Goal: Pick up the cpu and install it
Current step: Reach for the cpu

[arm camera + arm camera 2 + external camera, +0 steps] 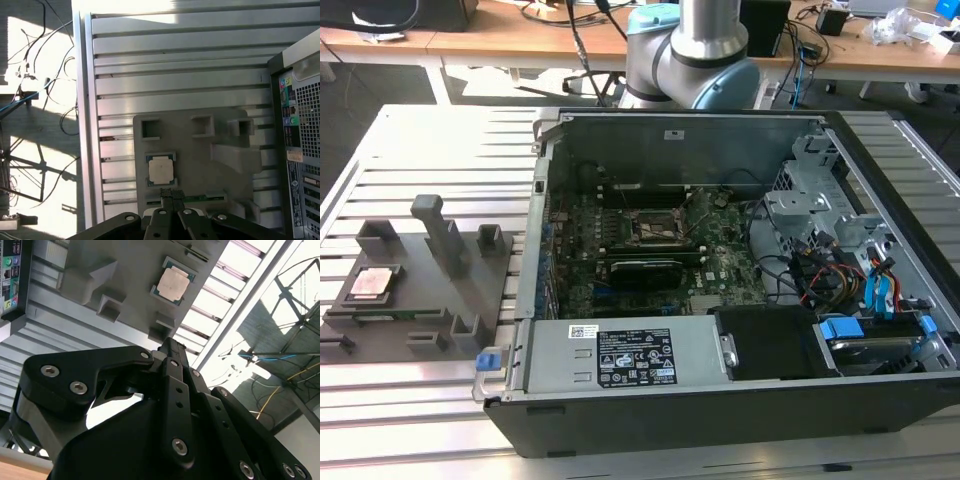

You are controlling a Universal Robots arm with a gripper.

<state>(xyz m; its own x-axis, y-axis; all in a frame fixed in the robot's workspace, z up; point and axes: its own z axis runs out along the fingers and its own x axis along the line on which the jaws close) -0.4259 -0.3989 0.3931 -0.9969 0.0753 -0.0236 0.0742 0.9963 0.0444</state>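
Exterior view: cpu, a flat silvery-pink square, sits in the grey plastic fixture beside the open case.
Second wrist view: black gripper pinched together, empty; cpu ahead of its tips.
First wrist view: knurled pads just short of the cpu.

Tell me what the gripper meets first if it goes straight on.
The gripper would likely meet the fixture plate right beside the cpu, or the cpu itself; depth is unclear.
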